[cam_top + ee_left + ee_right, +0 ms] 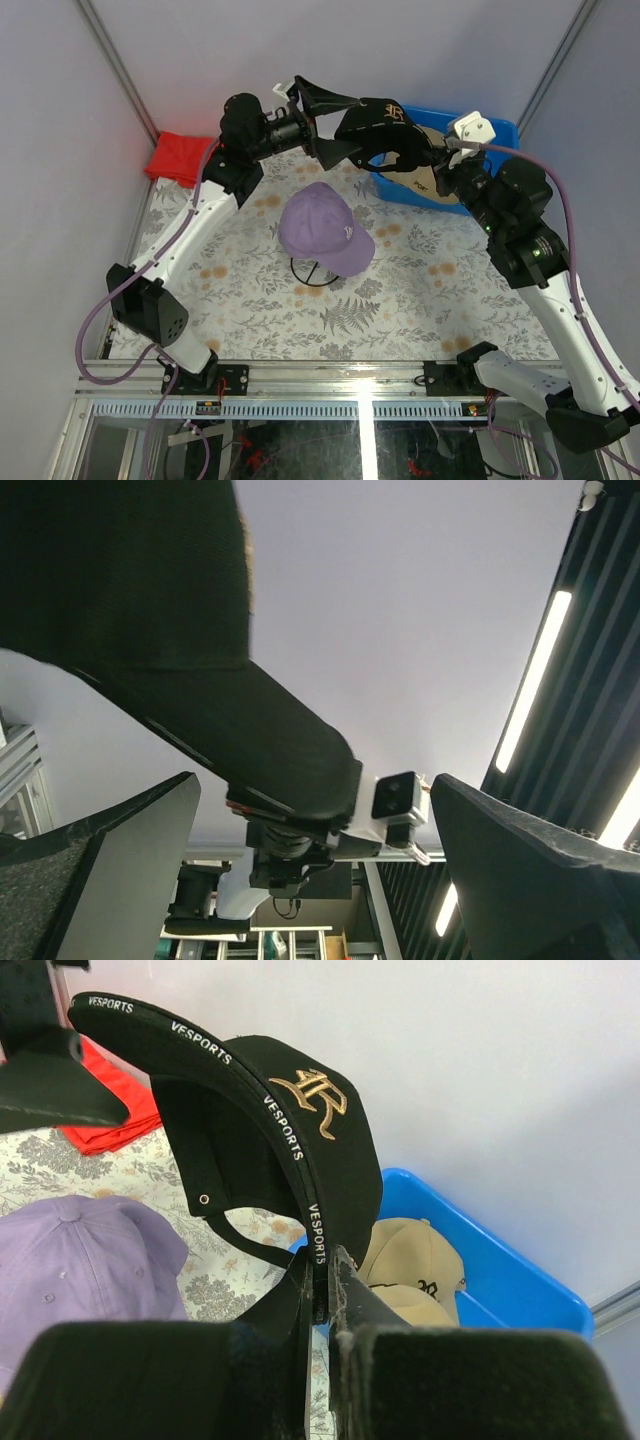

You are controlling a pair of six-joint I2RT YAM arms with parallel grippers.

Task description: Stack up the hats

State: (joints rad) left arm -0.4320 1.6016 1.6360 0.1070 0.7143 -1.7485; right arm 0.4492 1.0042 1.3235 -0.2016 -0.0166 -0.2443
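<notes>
Right fingers tight on black cap

Left arm: smooth white shells between chunky black joint housings.
Right arm: the same white-and-black build; a green speck on one black joint, possibly an indicator light, too small to be sure.
Cables: a lavender-grey hose runs along each arm, looping loose near the base.
Bases: black blocks bolted to a silver rail.
Left gripper: matt black, with broad wedge-shaped fingers whose inner faces are flat and grey.
Right gripper: black fingers with a rough, felt-like surface and thin edges.
Wrist camera: a small white box with rounded corners on the right wrist.
</notes>
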